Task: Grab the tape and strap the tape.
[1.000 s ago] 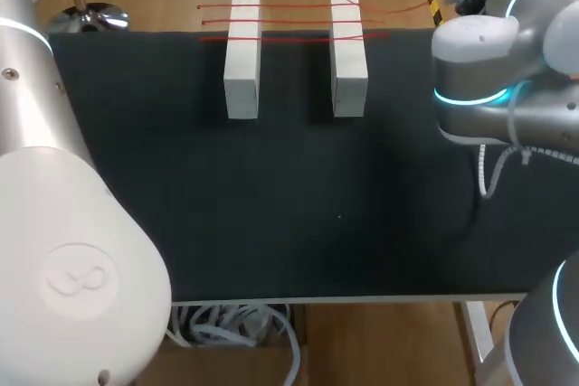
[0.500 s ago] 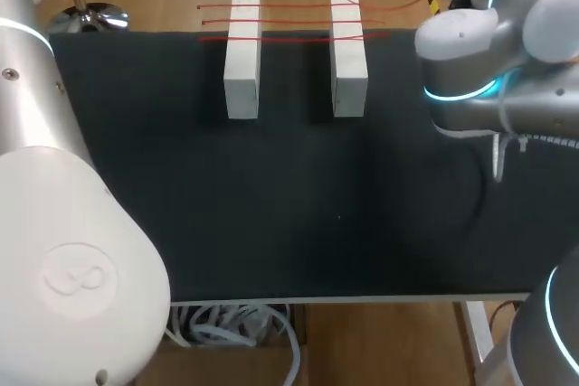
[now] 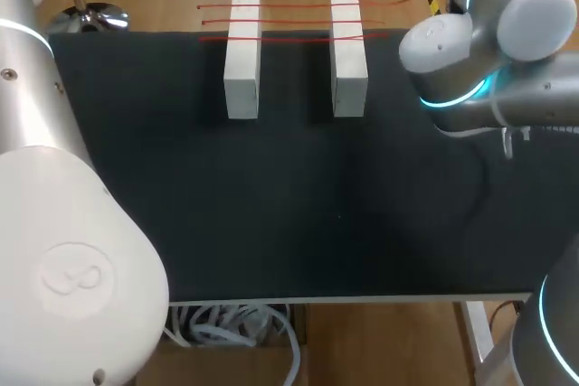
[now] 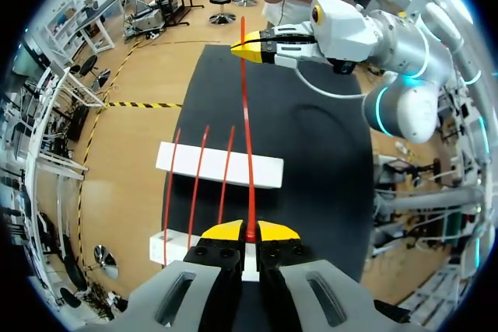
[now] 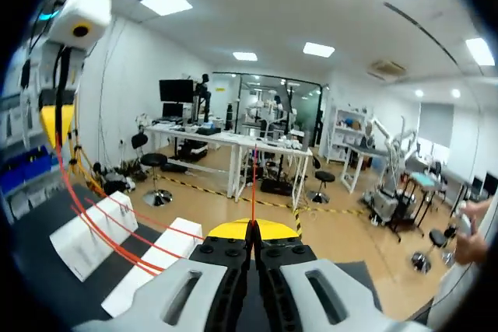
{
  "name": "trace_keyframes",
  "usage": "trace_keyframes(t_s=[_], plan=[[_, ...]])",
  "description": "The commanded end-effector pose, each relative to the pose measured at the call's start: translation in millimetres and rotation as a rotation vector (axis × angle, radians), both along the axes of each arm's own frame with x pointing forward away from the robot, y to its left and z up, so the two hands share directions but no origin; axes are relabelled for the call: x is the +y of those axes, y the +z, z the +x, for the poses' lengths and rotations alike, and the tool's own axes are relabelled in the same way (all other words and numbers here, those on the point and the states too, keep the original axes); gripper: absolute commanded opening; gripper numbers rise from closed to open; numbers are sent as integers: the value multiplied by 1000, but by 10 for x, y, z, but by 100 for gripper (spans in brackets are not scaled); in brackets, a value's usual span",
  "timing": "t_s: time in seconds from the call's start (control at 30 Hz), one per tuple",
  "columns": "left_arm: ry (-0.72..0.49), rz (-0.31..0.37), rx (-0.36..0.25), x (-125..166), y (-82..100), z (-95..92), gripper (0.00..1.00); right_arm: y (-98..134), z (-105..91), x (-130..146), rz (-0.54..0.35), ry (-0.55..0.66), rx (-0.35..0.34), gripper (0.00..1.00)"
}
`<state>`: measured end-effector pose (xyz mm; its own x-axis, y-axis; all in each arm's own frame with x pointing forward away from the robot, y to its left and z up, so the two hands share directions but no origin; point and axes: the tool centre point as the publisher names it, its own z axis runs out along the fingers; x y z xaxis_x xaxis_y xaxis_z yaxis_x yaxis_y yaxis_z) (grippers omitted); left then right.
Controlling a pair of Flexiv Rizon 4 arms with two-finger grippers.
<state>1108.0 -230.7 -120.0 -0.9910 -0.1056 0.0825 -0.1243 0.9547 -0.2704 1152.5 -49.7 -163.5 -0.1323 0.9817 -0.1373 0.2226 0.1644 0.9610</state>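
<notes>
On the black table (image 3: 271,205), far edge: left block (image 3: 242,61) and right block (image 3: 348,56) stand side by side, apart. Left gripper (image 4: 250,231) has its fingers pressed together, pinching one end of the red tape (image 4: 247,145). Right gripper (image 5: 253,229) pinches the other end the same way. The tape hangs slack between them over the blocks; contact cannot be told. Three laid strands (image 3: 289,22) cross both blocks. Judgement: grab done, strapping well along, this strand not yet set down beside the others.
</notes>
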Motion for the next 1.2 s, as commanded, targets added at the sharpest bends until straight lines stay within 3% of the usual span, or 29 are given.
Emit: trace_keyframes(t_s=[0.03, 0.4, 0.67, 0.83, 0.97, 1.2], plan=[[1, 6, 2, -9, 15, 4, 0, -41, -27, -25, -199, 150, -55, 0], [1, 6, 2, -9, 15, 4, 0, -41, -27, -25, -199, 150, -55, 0], [1, 6, 2, -9, 15, 4, 0, 35, -43, 151, -500, 53, -106, 0], [1, 6, 2, -9, 15, 4, 0, 116, -10, 191, -500, -26, -87, 0], [1, 6, 2, -9, 15, 4, 0, 195, 2, 252, -616, 29, -133, 0], [1, 6, 2, -9, 15, 4, 0, 280, 16, 419, -733, 129, -190, 0]])
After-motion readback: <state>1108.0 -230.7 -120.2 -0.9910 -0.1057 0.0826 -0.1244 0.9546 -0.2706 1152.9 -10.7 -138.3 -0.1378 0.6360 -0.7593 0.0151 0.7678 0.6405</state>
